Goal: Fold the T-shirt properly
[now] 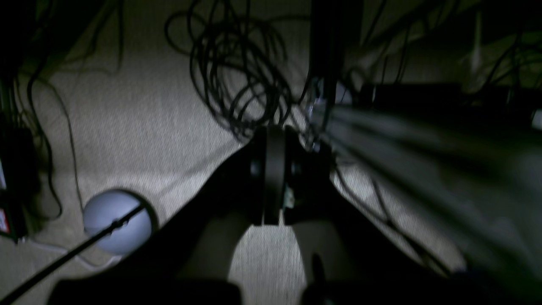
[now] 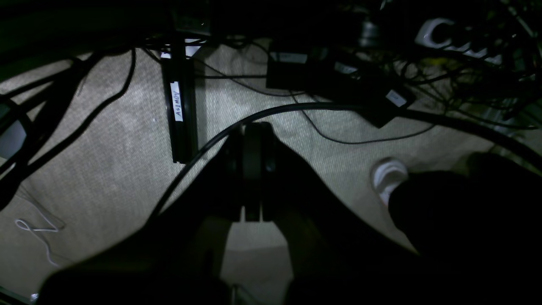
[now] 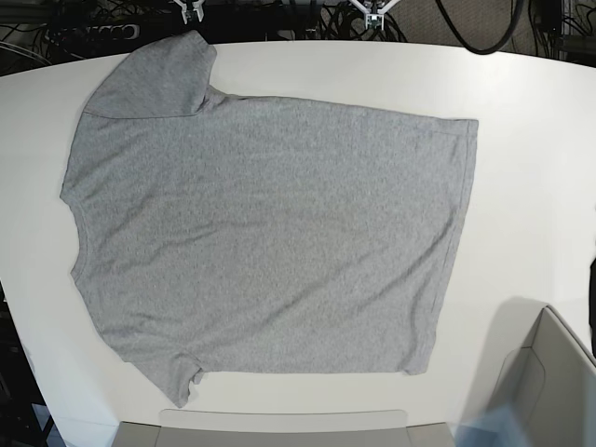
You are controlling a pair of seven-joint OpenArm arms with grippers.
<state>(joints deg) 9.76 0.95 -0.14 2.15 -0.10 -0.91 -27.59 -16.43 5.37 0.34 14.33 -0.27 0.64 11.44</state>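
Note:
The heather-grey T-shirt [image 3: 265, 237] lies spread flat on the white table [image 3: 531, 168], plain side up. Its collar is at the left, the hem at the right, and the sleeves at the top left and bottom left. Both wrist views show only carpeted floor, not the shirt. My left gripper [image 1: 273, 169] has its dark jaws pressed together with nothing between them. My right gripper [image 2: 254, 169] looks the same. In the base view, small white tips show past the table's far edge at the top right [image 3: 372, 14] and top left [image 3: 191, 11], well clear of the shirt.
A grey open box [image 3: 549, 372] stands at the table's front right corner, and a grey strip [image 3: 279, 428] lies along the front edge. Under the arms are tangled cables [image 1: 237, 72], a white round object [image 1: 116, 220], a labelled black bar [image 2: 180, 110] and a power strip [image 2: 449, 34].

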